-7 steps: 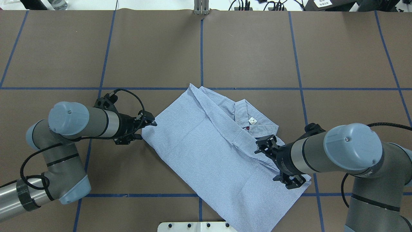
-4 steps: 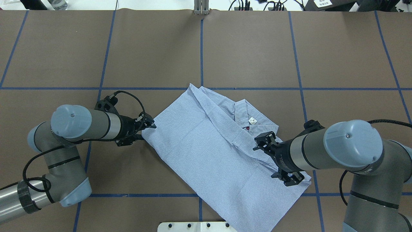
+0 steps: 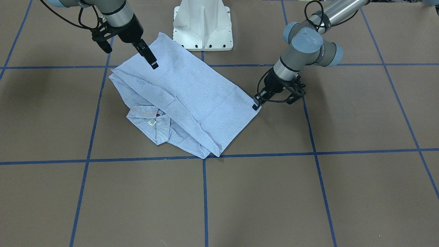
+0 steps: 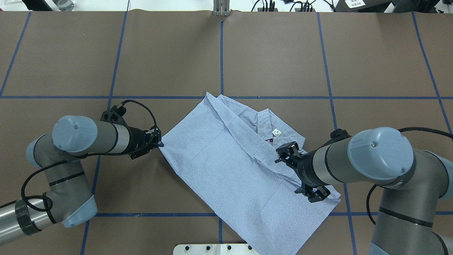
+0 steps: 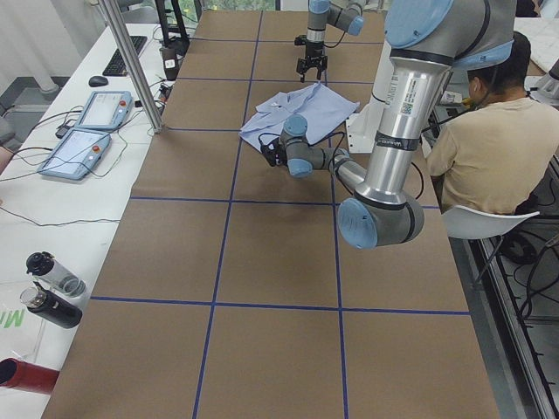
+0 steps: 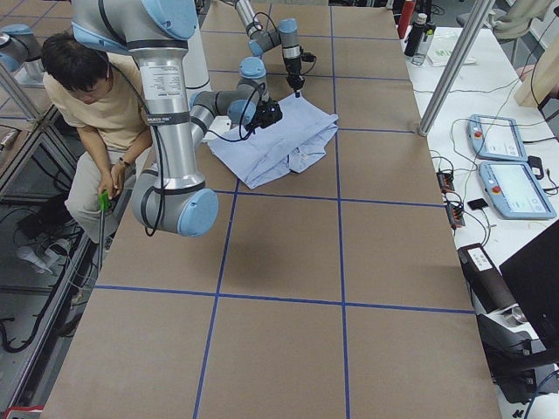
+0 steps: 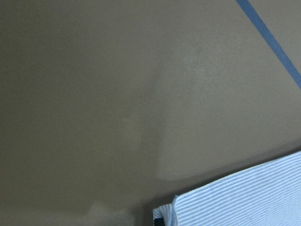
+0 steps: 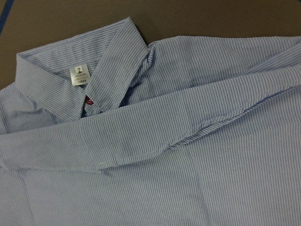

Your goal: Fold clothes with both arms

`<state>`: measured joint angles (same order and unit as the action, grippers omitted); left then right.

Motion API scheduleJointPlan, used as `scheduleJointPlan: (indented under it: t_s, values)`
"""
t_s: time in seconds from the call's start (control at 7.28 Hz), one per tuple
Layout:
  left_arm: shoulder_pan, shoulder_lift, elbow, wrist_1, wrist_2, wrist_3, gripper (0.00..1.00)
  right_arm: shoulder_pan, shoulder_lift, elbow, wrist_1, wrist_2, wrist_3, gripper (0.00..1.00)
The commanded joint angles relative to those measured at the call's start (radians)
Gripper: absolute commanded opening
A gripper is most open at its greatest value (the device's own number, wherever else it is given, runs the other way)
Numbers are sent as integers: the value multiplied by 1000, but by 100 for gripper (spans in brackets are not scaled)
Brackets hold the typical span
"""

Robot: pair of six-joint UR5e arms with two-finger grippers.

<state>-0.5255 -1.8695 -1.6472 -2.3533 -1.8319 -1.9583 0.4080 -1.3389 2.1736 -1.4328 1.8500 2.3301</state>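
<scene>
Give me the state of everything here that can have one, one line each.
shirt: partly folded, lying flat, one side turned in over the front.
collar: lying flat, neck label exposed.
left gripper: shut on the shirt's corner.
right gripper: pointing down over the shirt; open.

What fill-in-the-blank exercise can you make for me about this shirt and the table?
1. The neck label of the shirt shows the digit ___.
2. The left gripper is shut on a ___ of the shirt.
3. The button just below the neck label is ___ in colour.
4. The tape lines on the table are ___.

Missing words: 2; corner; red; blue.
</scene>
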Motion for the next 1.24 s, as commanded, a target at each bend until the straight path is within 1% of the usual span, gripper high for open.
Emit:
scheduleJointPlan:
  t_s: [0.0, 0.14, 0.41, 0.55, 0.69, 0.82, 0.96, 1.1]
  values:
    - [-63, -19, 18, 55, 0, 175, 0, 6, 70, 0, -95, 3, -1, 100]
    - [-129, -84, 86, 55, -1, 258, 0, 20, 69, -1, -94, 3, -2, 100]
    - [-226, -266, 276, 40, -1, 376, 0, 43, 69, -1, -92, 5, -6, 100]
    - [-241, -383, 402, 34, 53, 456, 0, 45, 70, -1, -92, 5, -12, 100]
    - [-243, -486, 534, -7, 118, 499, 7, 45, 69, -1, -92, 3, -12, 100]
    - [-252, -567, 635, -38, 123, 544, 57, 46, 69, -1, -92, 3, -15, 100]
    - [-263, -577, 641, -40, 123, 582, 83, 51, 69, 0, -92, -11, -17, 100]
    - [-284, -577, 636, -40, 123, 598, 97, 55, 69, -1, -92, -20, -20, 100]
